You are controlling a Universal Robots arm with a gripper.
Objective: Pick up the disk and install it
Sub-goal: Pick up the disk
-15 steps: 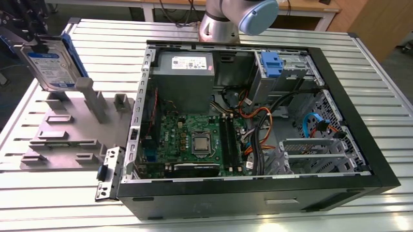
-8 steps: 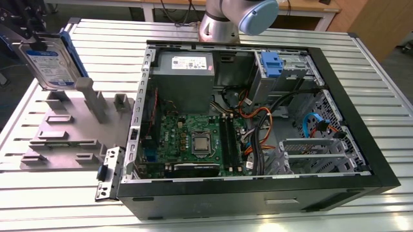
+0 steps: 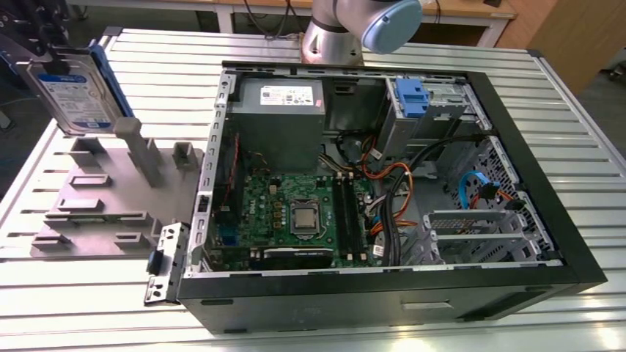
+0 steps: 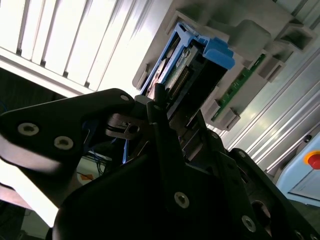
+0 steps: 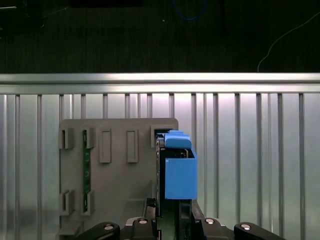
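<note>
The disk [image 3: 70,92] is held on edge at the exterior view's far left, silver with a white-and-blue label and blue rails. My gripper [image 3: 49,59] is shut on its upper end, a dark finger on each flat face. Its lower edge hangs in the air above the grey fixture plate [image 3: 98,198]. In the first wrist view the disk [image 5: 180,175] shows edge-on with its blue carrier, between my gripper [image 5: 172,212] fingers. In the second wrist view the disk [image 4: 200,65] sticks out beyond my gripper [image 4: 160,107].
An open computer case [image 3: 391,293] lies on the slatted table, to the exterior view's right of the fixture. Inside are a grey power supply [image 3: 278,110], a metal drive cage with a blue latch [image 3: 411,99] and loose cables. A green board [image 5: 86,170] stands in the fixture.
</note>
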